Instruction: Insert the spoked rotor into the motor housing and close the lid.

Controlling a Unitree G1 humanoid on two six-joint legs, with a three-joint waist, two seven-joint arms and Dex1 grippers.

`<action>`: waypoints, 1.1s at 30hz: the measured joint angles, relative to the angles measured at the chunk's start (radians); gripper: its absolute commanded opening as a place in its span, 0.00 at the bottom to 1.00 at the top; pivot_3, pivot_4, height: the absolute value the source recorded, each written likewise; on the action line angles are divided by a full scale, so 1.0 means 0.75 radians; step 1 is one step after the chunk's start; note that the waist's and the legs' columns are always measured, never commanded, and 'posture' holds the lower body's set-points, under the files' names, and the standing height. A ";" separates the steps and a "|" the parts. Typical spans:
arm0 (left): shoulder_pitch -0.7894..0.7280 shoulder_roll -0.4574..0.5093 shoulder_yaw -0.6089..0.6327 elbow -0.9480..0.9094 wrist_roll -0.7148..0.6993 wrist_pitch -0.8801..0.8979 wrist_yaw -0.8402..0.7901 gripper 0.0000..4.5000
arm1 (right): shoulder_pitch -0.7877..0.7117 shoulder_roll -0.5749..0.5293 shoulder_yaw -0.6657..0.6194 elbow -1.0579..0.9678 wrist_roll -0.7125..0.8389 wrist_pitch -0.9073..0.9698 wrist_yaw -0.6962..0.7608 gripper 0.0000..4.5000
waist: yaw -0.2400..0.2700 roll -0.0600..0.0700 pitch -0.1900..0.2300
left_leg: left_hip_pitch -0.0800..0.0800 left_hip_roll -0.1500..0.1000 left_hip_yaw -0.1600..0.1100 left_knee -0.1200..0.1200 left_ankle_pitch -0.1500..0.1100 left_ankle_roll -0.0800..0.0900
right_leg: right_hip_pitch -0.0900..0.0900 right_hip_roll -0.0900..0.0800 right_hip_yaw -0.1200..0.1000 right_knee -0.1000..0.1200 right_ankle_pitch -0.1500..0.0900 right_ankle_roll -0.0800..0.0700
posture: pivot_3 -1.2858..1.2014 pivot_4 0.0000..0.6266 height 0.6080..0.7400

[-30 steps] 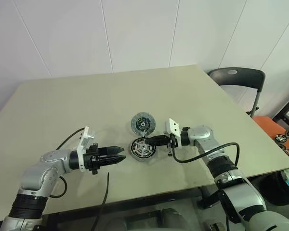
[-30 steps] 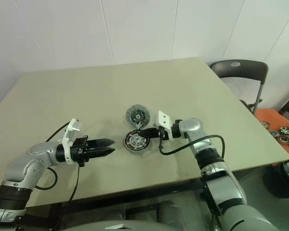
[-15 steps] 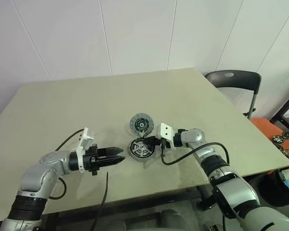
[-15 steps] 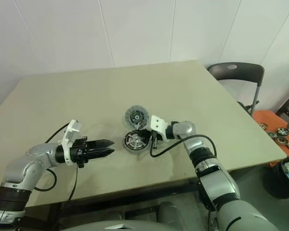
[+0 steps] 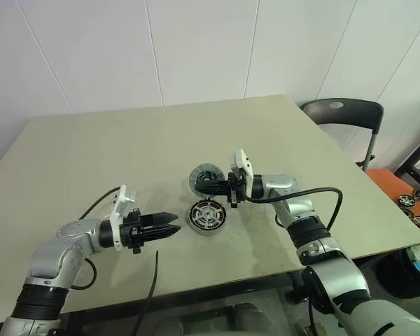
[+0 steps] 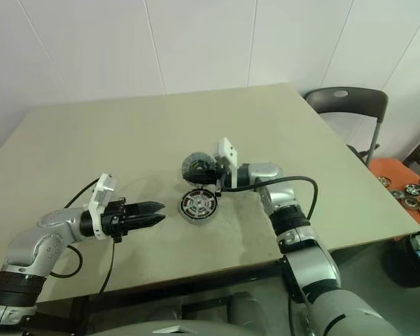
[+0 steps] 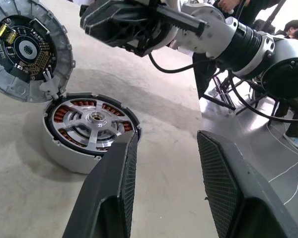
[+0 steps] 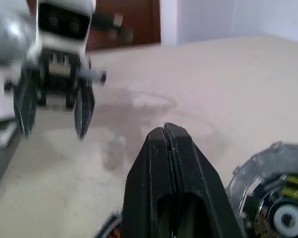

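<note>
1. White wall panels stand behind a beige table (image 5: 91,154); a dark chair (image 5: 343,115) sits past its far right corner.
2. At the left, the left pincer (image 5: 171,229) lies level just above the table, pointing right toward the parts. Its two black fingers (image 7: 114,198) stand partly apart with nothing between them, as the left wrist view shows.
3. A black cable (image 5: 154,280) trails from that arm over the table's near edge.
4. Near the middle of the table, just right of the left pincer's tips and apart from them, sits the motor housing (image 5: 207,217). It rests flat on the table.
5. The spoked rotor (image 7: 92,123) lies inside the housing, its silver spokes ringed by the copper windings.
6. Just behind the housing is the lid (image 5: 204,179), tilted up on edge with its green-and-black centre (image 7: 22,47) facing the housing. In the left wrist view its lower edge meets the housing's rim.
7. The right pincer (image 5: 220,187) comes in from the right, pointing left, across the front of the lid. Its fingers (image 8: 169,163) are pressed together with nothing between them. They do not touch the lid.
</note>
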 measured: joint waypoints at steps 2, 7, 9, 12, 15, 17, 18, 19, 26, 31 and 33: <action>0.000 0.000 0.001 0.001 0.000 -0.002 -0.001 0.46 | 0.046 -0.019 0.074 0.047 -0.095 -0.108 -0.001 0.00 | 0.000 -0.001 0.000 | 0.000 0.000 0.001 0.000 0.000 0.000 | 0.001 0.000 -0.001 -0.001 0.000 0.000 | 0.52 0.00 1.00; 0.004 0.000 0.017 0.001 0.000 -0.017 -0.001 0.46 | 0.065 -0.020 0.100 0.187 -0.169 -0.271 -0.038 0.00 | -0.005 0.000 -0.001 | 0.003 0.000 0.002 0.001 0.000 0.000 | 0.003 0.001 0.002 0.000 0.000 0.000 | 0.52 0.00 1.00; 0.013 0.001 0.025 0.001 0.000 -0.018 -0.002 0.46 | 0.047 -0.022 0.101 0.229 -0.191 -0.328 -0.039 0.00 | -0.004 0.000 -0.001 | 0.004 0.000 0.002 0.003 0.000 0.000 | 0.005 0.001 0.001 0.001 -0.001 -0.001 | 0.52 0.00 1.00; 0.022 0.000 0.026 0.001 0.000 -0.019 -0.001 0.46 | 0.040 -0.021 0.099 0.261 -0.196 -0.371 -0.042 0.00 | -0.003 0.000 -0.001 | 0.005 0.000 0.001 0.006 0.000 0.000 | 0.007 0.002 0.001 0.002 -0.003 -0.005 | 0.52 0.00 1.00; 0.022 0.000 0.026 0.001 0.000 -0.020 0.000 0.46 | 0.039 -0.013 0.083 0.270 -0.184 -0.365 -0.039 0.00 | -0.003 0.000 -0.001 | 0.004 0.000 0.001 0.008 0.000 0.000 | 0.007 0.002 0.001 0.003 -0.003 -0.005 | 0.52 0.00 1.00; 0.022 0.000 0.026 0.001 0.001 -0.021 0.001 0.46 | 0.039 0.004 0.050 0.266 -0.129 -0.270 -0.020 0.00 | -0.003 0.000 -0.001 | 0.003 0.000 0.000 0.010 0.000 0.000 | 0.006 0.002 0.001 0.003 -0.003 -0.005 | 0.52 0.00 1.00; 0.022 0.000 0.026 0.001 0.001 -0.021 0.002 0.46 | 0.039 0.016 0.016 0.251 -0.078 -0.187 -0.004 0.00 | -0.003 0.000 0.000 | 0.002 0.000 0.000 0.010 0.000 0.000 | 0.005 0.001 0.001 0.004 -0.003 -0.005 | 0.52 0.00 1.00; 0.021 -0.001 0.026 0.001 0.001 -0.021 0.002 0.46 | 0.035 0.020 0.000 0.239 -0.049 -0.144 0.004 0.00 | -0.003 0.000 0.000 | 0.002 0.000 0.000 0.010 0.000 0.000 | 0.005 0.001 0.001 0.004 -0.002 -0.005 | 0.52 0.00 1.00; 0.007 -0.008 0.025 0.004 0.005 -0.023 0.005 0.46 | 0.013 -0.010 0.034 0.242 -0.142 -0.215 -0.030 0.00 | -0.002 0.000 0.000 | 0.001 0.000 0.000 0.004 0.000 0.000 | 0.003 0.001 0.000 0.001 0.000 -0.001 | 0.52 0.00 1.00; -0.004 -0.010 0.025 0.017 0.014 -0.026 0.004 0.46 | 0.020 -0.021 0.083 0.293 -0.234 -0.455 -0.085 0.00 | -0.004 0.000 -0.001 | 0.003 0.000 0.001 0.002 0.000 0.000 | 0.004 0.001 0.001 0.000 0.000 -0.001 | 0.52 0.00 1.00; -0.004 -0.010 0.025 0.018 0.017 -0.026 0.004 0.46 | 0.014 -0.021 0.085 0.315 -0.248 -0.498 -0.095 0.00 | -0.004 0.000 -0.002 | 0.004 0.000 0.001 0.003 0.000 0.000 | 0.005 0.001 0.001 0.001 0.000 -0.001 | 0.52 0.00 1.00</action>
